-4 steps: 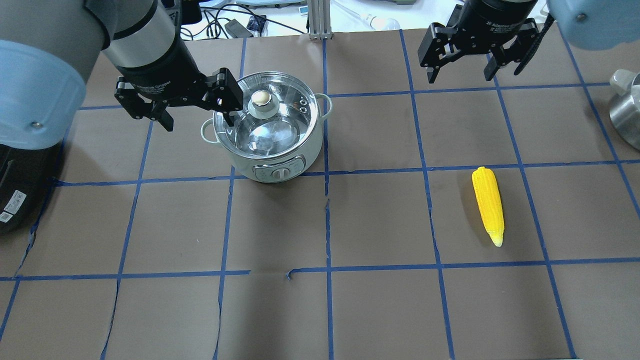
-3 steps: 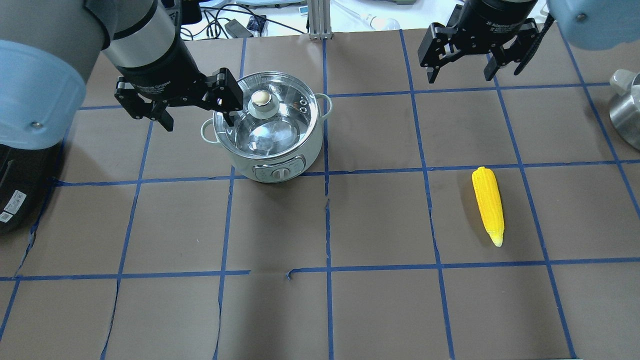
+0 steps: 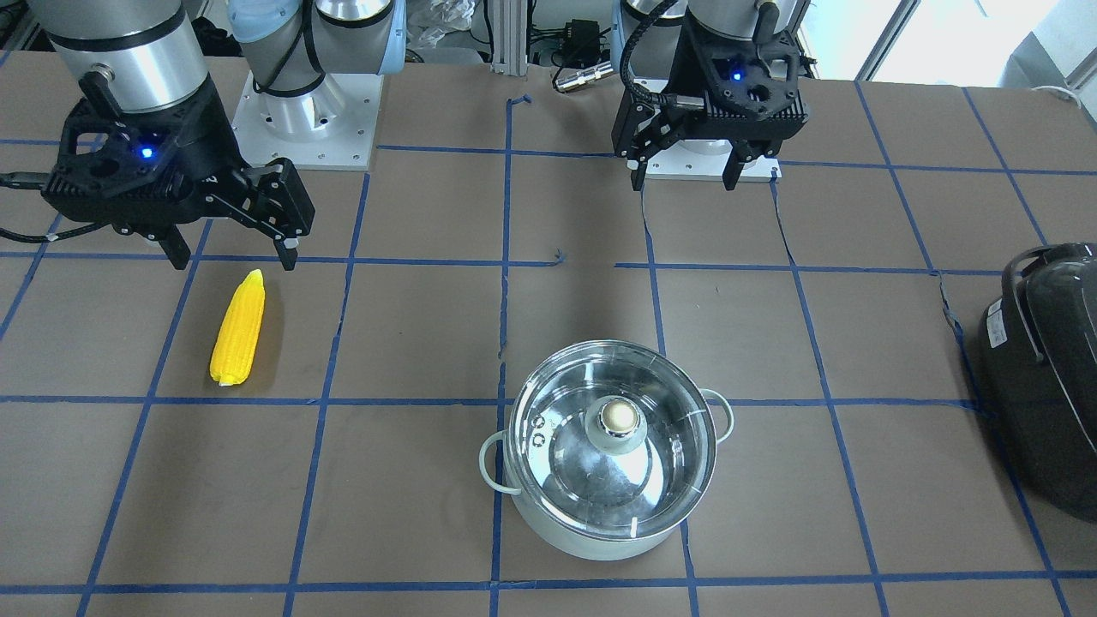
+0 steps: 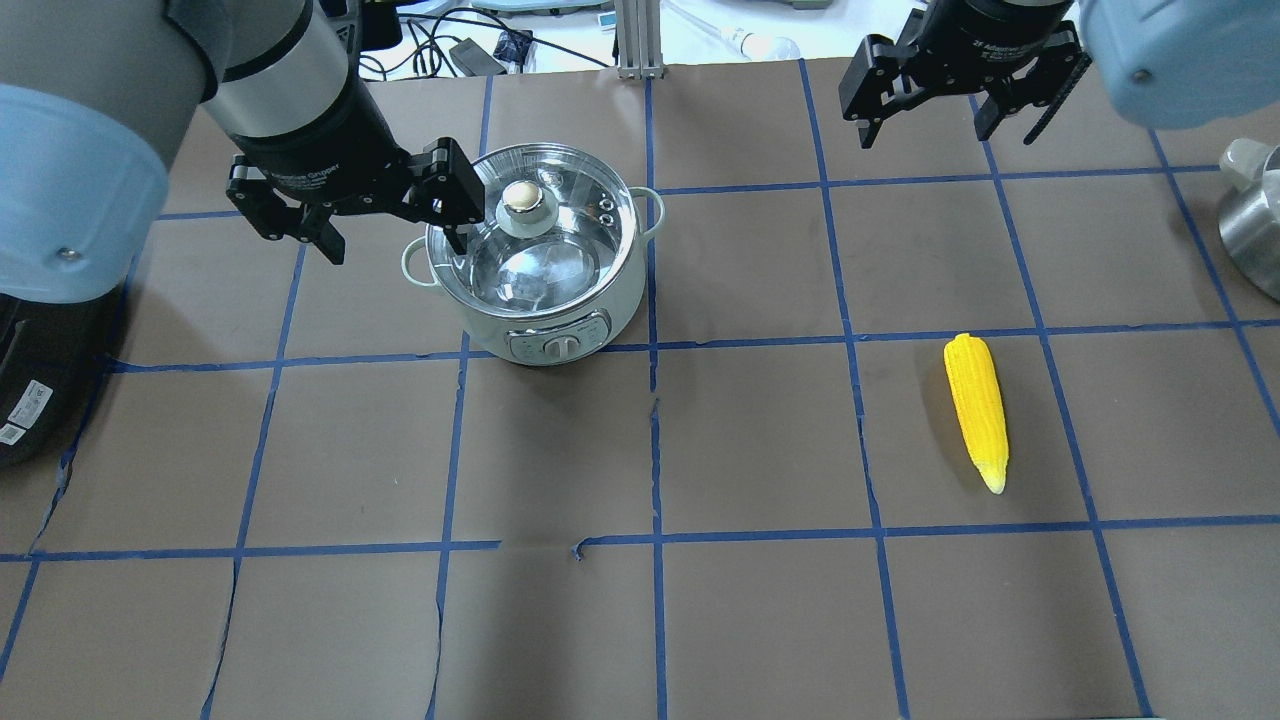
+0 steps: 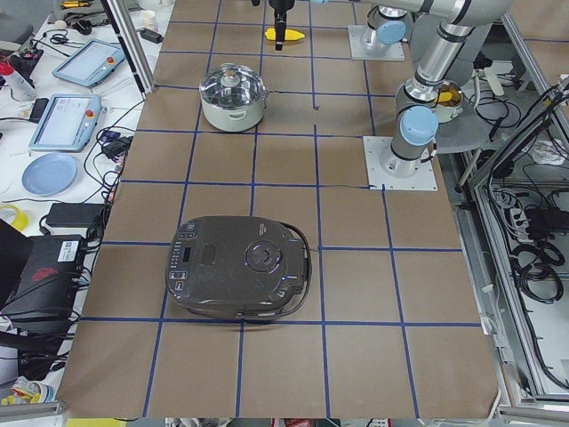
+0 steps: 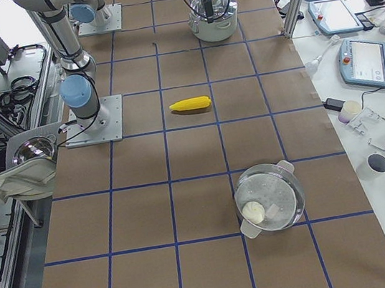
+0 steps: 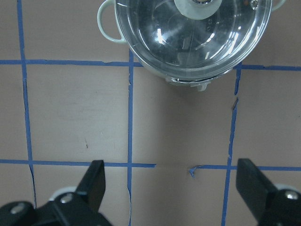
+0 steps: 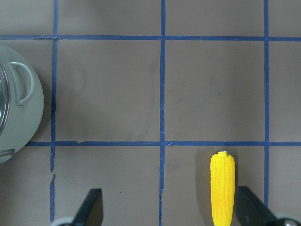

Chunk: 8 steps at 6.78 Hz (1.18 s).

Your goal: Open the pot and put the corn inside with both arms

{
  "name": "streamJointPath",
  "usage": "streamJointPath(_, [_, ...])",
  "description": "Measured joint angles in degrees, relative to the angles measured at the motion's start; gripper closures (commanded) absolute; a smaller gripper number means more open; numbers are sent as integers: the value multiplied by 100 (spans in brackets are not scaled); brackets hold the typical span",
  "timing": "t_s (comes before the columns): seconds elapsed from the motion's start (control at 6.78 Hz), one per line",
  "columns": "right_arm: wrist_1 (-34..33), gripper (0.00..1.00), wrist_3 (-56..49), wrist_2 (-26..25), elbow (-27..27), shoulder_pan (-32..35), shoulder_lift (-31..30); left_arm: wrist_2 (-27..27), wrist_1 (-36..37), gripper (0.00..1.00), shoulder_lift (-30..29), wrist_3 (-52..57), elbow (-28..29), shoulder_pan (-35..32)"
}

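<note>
Left fingers (image 7: 96, 181) apart, right fingers (image 8: 91, 205) apart; pot (image 4: 560, 322) pale-green, glass-lidded; corn (image 4: 977, 410) bright yellow, tapered.

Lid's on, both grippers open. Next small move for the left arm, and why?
Probably bring the left gripper over the knob until its open fingers straddle it, then lower. The lid sits closed on the pot, and in the wrist view the knob lies beyond the fingers, not between them. The corn can't go in until the lid lifts.

Arms (image 3: 120, 51) noted as silver-grey tubes, capped pale blue at joints (image 4: 70, 200). Black jaws; blue light (image 3: 146, 153) seen above each pair.
</note>
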Motion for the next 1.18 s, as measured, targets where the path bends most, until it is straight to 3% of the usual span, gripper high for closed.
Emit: streamJointPath(1.18, [195, 0, 10, -82, 89, -12, 34, -15, -8, 0, 2, -9, -15, 8])
